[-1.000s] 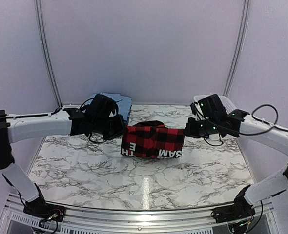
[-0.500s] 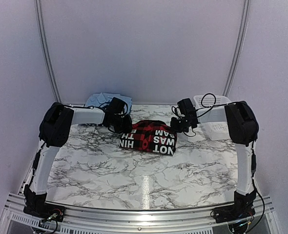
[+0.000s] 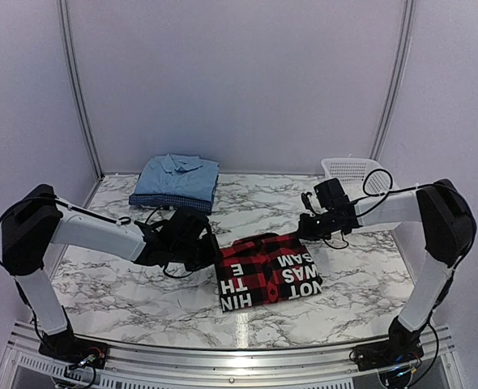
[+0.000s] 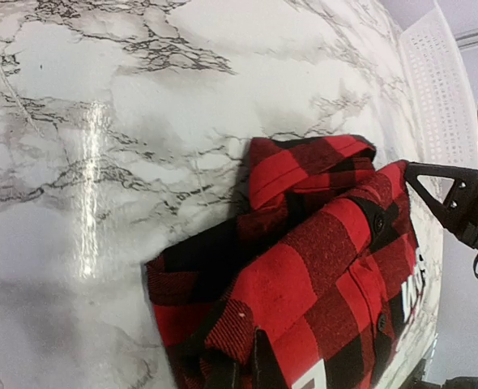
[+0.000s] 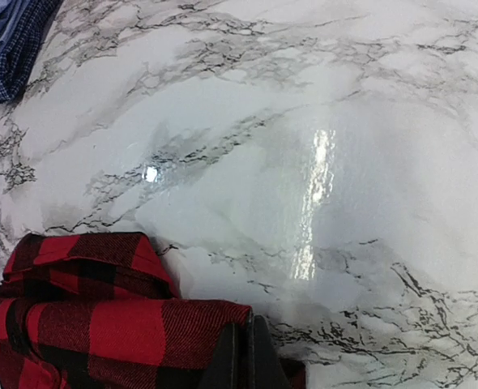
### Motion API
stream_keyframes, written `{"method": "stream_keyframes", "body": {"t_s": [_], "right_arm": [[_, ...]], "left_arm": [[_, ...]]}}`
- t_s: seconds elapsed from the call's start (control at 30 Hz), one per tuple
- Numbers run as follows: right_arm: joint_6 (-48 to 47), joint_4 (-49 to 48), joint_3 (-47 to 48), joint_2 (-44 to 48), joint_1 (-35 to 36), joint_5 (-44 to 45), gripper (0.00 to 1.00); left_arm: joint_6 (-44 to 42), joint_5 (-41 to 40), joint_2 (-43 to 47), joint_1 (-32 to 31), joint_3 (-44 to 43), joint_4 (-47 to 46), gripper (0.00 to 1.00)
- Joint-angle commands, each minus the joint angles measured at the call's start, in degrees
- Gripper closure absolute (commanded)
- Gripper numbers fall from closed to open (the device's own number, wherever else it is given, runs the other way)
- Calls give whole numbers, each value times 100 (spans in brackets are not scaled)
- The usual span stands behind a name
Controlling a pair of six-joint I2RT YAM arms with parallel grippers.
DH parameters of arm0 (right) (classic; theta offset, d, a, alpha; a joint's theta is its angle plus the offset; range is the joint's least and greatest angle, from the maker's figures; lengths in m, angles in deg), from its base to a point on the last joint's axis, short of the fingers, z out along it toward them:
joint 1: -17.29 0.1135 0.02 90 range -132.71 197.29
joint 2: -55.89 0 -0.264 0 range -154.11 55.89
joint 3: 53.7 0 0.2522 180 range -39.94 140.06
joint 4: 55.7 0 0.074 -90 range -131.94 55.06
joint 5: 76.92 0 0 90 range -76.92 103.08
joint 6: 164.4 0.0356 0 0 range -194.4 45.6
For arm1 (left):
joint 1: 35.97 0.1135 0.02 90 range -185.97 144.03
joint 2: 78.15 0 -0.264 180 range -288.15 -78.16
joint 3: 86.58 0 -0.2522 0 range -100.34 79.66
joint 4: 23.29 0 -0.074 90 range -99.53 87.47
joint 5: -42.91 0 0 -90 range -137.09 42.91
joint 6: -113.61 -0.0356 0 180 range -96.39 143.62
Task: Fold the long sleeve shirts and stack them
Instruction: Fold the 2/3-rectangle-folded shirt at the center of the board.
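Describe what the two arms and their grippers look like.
The left arm and right arm match: white tubular links joined by bulky black housings. Thin black cables loop loose near each wrist. The left gripper and right gripper are black, with slim dark fingers.

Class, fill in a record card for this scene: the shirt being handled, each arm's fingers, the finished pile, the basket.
shirt being handled: plaid shirt, partly folded, white letters facing up, lying on the marble table
left fingers: shut on the plaid shirt's left edge
right fingers: shut on its far right corner
pile: light blue shirt folded on top of the dark blue checked shirt, far left
basket: white mesh basket, far right
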Motion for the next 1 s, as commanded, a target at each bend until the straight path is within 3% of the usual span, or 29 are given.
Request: {"method": "stream_keyframes", "body": {"t_s": [0.0,0.3,0.53,0.73,0.87,0.97], "right_arm": [[-108,262,103,547,-17,338,100],[-95,654,287,898,-6,649,100],[-144,482,494,452,-85,758,100],[-179,510,725,31,-197,830,97],[-248,699,877,103,-120,811,73],[-266,982,982,261,132,1251,56]], "left_arm": [[229,-905,415,49,102,38,100],[-364,-861,337,61,-769,610,100],[-808,-567,-346,488,-1415,553,100],[-1515,454,-1253,1081,-2186,229,64],[-1834,429,-944,1194,-2425,520,36],[-1904,512,-552,1218,-2176,614,32]]}}
